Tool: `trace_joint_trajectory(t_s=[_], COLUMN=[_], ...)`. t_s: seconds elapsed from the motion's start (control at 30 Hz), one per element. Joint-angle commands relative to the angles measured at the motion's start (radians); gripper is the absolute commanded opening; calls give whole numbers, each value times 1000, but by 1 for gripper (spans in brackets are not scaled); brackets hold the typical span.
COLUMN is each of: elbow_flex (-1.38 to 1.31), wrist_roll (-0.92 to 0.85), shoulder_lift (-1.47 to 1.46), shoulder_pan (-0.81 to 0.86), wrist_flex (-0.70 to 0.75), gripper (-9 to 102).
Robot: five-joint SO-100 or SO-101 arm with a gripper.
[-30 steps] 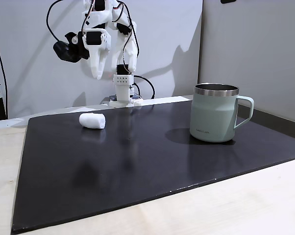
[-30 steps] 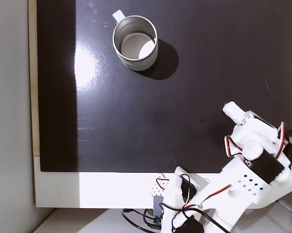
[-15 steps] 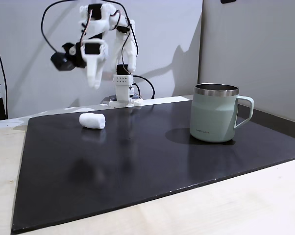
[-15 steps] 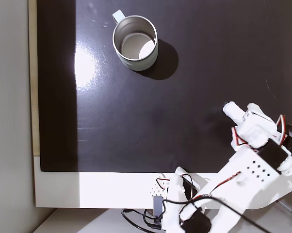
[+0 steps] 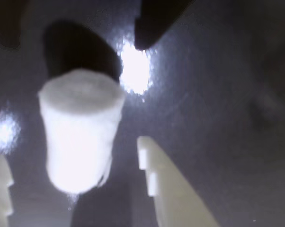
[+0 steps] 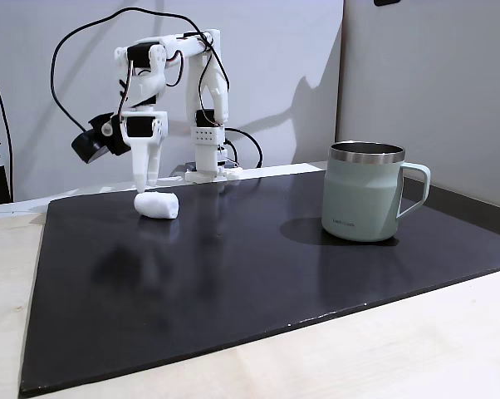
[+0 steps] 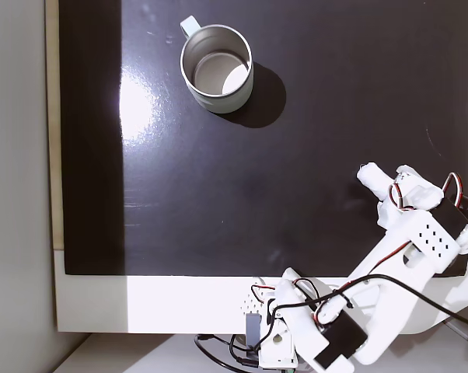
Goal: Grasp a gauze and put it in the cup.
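Observation:
The gauze is a stubby white roll lying on the black mat. In the wrist view it sits between my two pale fingers, so my gripper stands open around it, not closed on it. In a fixed view from the side, the gripper points straight down with its tips just above the gauze at the mat's back left. In a fixed view from above, the gripper partly covers the gauze. The cup is a mint-green mug with a steel rim; it stands upright and empty, far from the gripper.
A black mat covers most of the light wooden table. The arm's white base stands at the mat's back edge with cables looping above it. Grey walls close off the back and right.
The arm has swung forward and down; the gripper dropped from a little higher above the gauze to just over it. Gauze and cup have not moved.

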Motion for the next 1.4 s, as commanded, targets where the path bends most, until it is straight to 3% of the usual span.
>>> trace_joint_trajectory(t_s=[0.0, 0.67, 0.77, 1.07, 1.37], elbow_flex=[-17, 11, 8, 2, -146], wrist_roll=[-2, -3, -3, 9, 51], shoulder_lift=[-2, -126, -135, -141, -106], shoulder_pan=[-21, -41, -41, -41, -43], wrist_flex=[-17, -87, -89, -78, 86], gripper=[30, 28, 25, 0, 0])
